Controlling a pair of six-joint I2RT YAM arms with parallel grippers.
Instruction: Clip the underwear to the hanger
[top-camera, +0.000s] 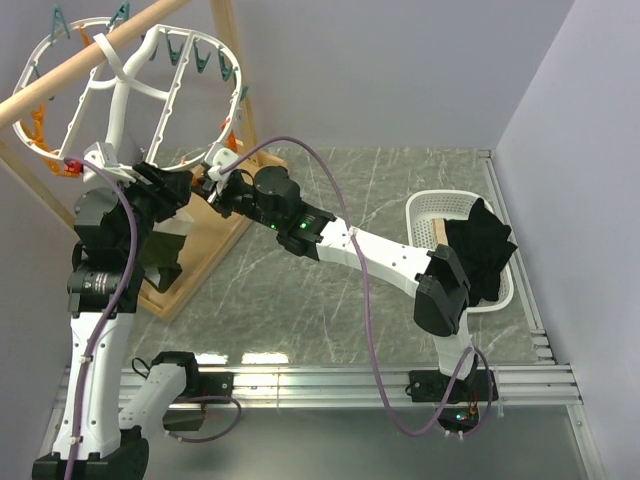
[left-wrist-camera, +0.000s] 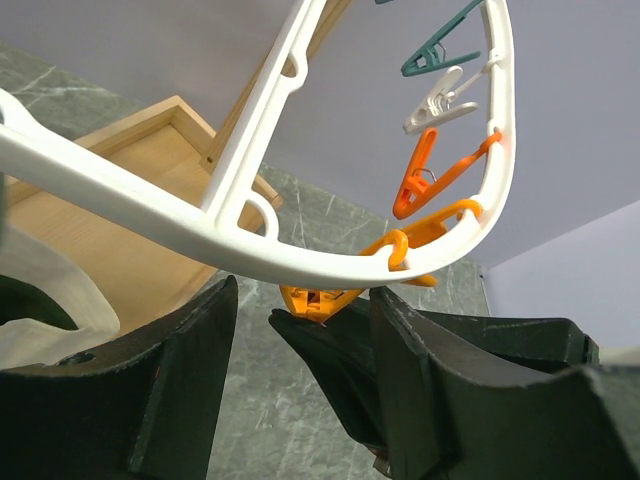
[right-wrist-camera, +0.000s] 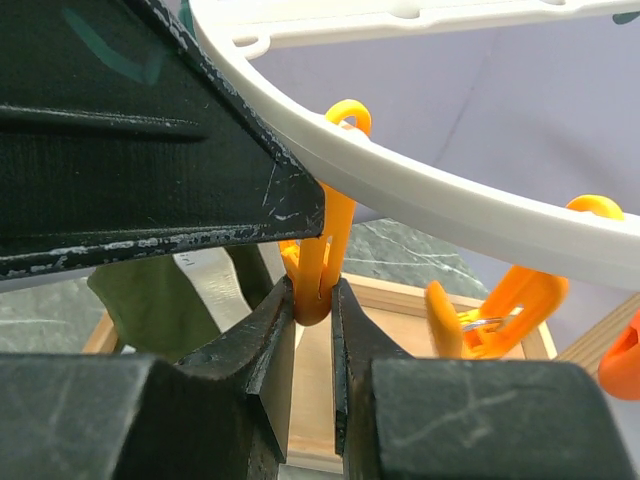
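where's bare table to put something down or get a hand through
Bare table lies behind the right arm, between the wooden stand and the basket, and again before that arm up to the near rail. Crowded at far left, where the left gripper and right gripper meet at the hanger.

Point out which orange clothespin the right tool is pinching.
The orange clothespin hanging straight down from the hanger rim, its lower end pinched by the right tool; the other orange pins dangle free rightward.

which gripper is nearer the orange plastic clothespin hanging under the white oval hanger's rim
Right. The right gripper pinches the orange plastic clothespin; the left gripper sits just beside it.
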